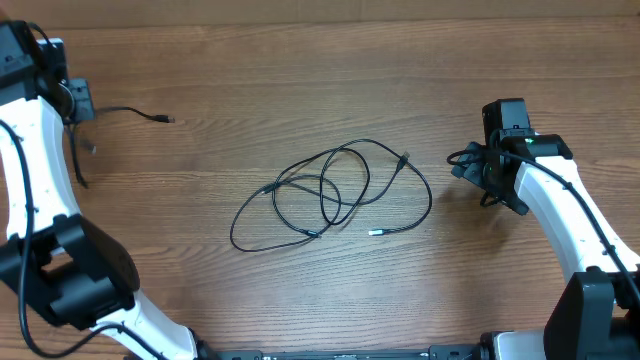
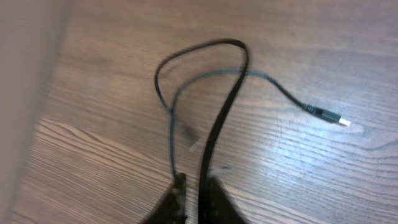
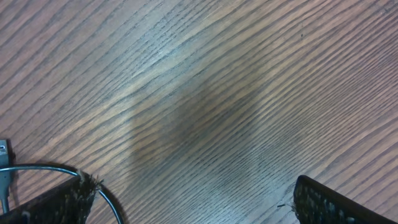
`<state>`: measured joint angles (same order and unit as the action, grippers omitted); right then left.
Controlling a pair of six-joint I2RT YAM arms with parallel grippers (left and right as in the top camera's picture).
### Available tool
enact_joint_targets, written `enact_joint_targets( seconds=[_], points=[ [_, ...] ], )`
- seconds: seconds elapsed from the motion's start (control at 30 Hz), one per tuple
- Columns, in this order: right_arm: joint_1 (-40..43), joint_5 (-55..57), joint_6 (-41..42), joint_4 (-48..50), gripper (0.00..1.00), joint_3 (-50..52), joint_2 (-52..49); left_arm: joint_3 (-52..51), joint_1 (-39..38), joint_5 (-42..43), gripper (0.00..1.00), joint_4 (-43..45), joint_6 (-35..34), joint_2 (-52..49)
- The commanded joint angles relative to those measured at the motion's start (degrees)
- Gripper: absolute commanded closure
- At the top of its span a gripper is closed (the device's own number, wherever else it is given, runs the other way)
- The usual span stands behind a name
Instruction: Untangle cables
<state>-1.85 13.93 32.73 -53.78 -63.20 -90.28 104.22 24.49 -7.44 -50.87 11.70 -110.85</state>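
A loose tangle of thin black cables (image 1: 330,195) lies mid-table, with a silver-tipped plug (image 1: 376,232) at its lower right. A separate black cable (image 1: 130,110) runs from my left gripper (image 1: 82,103) at the far left to a small plug (image 1: 166,120). In the left wrist view my left gripper (image 2: 194,198) is shut on this cable (image 2: 217,118), which loops up and ends in a silver-tipped plug (image 2: 339,120). My right gripper (image 1: 480,172) hovers right of the tangle. In the right wrist view it (image 3: 196,199) is open and empty, with a thin cable curve (image 3: 62,168) by its left finger.
The wooden table (image 1: 320,80) carries only the cables. Thicker black wires (image 1: 462,160) belong to both arms. The arm bases stand at the front left (image 1: 70,270) and front right (image 1: 590,310).
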Motion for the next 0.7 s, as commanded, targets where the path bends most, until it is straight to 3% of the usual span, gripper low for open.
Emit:
enact_joint_targets(
  seconds=[0.0,0.17,0.23,0.4,0.53,0.67],
  points=[
    [0.37,0.83,-0.22,0.13,0.00,0.20,0.48,0.39,0.02,1.07,0.78,-1.51,-1.07,-3.63],
    [0.37,0.83,-0.22,0.13,0.00,0.20,0.48,0.39,0.02,-0.59,0.67,-3.54,-3.41,-7.32],
    [0.37,0.83,-0.22,0.13,0.00,0.20,0.48,0.39,0.02,-2.75,0.30,-3.98,-4.79,-8.79],
    [0.37,0.83,-0.22,0.13,0.00,0.20,0.48,0.37,0.22,-3.67,0.20,-5.31,-5.75,-11.47],
    [0.37,0.83,-0.22,0.13,0.00,0.20,0.48,0.28,0.96,-3.28,0.02,-5.88,-8.11,-12.83],
    [0.37,0.83,-0.22,0.13,0.00,0.20,0.48,0.28,1.33,5.92,0.00,-5.99,-5.77,-13.40]
  ],
)
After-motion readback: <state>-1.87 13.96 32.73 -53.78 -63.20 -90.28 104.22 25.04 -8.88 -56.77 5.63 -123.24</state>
